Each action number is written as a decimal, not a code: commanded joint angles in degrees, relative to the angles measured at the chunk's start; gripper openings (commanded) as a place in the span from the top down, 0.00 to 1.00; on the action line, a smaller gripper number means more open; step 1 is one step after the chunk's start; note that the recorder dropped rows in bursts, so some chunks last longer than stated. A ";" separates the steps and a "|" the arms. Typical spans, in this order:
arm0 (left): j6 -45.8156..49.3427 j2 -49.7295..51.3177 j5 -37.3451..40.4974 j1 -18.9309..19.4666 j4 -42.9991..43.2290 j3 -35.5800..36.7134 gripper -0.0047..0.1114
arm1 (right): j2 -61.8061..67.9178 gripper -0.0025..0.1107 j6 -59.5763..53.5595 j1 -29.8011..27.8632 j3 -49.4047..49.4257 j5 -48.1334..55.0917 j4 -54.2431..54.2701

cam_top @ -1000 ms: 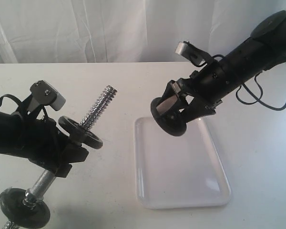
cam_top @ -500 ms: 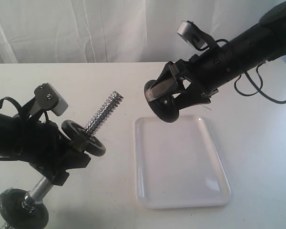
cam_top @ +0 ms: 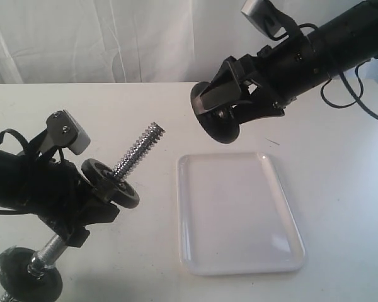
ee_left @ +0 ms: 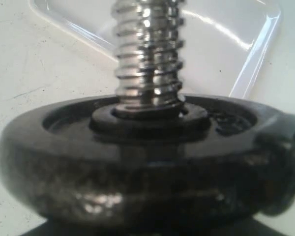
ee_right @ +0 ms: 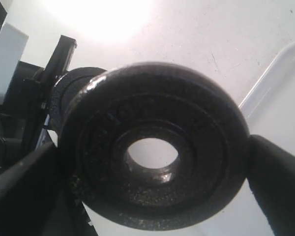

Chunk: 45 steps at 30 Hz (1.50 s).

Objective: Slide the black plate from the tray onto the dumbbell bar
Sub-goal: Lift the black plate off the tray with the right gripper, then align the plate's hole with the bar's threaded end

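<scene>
My right gripper (cam_top: 218, 117) is shut on the black plate (cam_top: 219, 131), holding it by the rim in the air above the table just beyond the far left corner of the tray (cam_top: 239, 214). In the right wrist view the black plate (ee_right: 152, 199) fills the frame between both fingers (ee_right: 19, 184). My left gripper (cam_top: 82, 211) is shut on the dumbbell bar (cam_top: 137, 150), which tilts up and to the right, its threaded end bare. A black disc (cam_top: 111, 182) sits on the bar above my grip. The left wrist view shows that disc (ee_left: 137, 167) and the threaded bar (ee_left: 147, 54), not my fingers.
Another black disc (cam_top: 26, 283) sits on the bar's lower end at the front left. The white tray holds nothing. A white curtain (cam_top: 113, 38) hangs behind the table. A black cable (cam_top: 359, 107) trails from the right arm.
My right gripper has lifted the black plate higher. The left arm has barely moved the bar.
</scene>
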 commanded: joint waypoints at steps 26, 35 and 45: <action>5.82 -0.04 4.81 -0.09 -3.04 -1.19 0.96 | -6.48 0.98 -7.60 -0.56 8.40 0.92 6.04; 6.89 0.22 6.26 -0.09 -3.19 -1.19 0.96 | -6.59 0.98 -8.86 -0.56 9.90 0.92 7.64; 8.56 0.22 9.06 -0.09 -3.72 -1.19 0.96 | -6.85 0.98 -11.17 2.59 9.90 0.92 7.89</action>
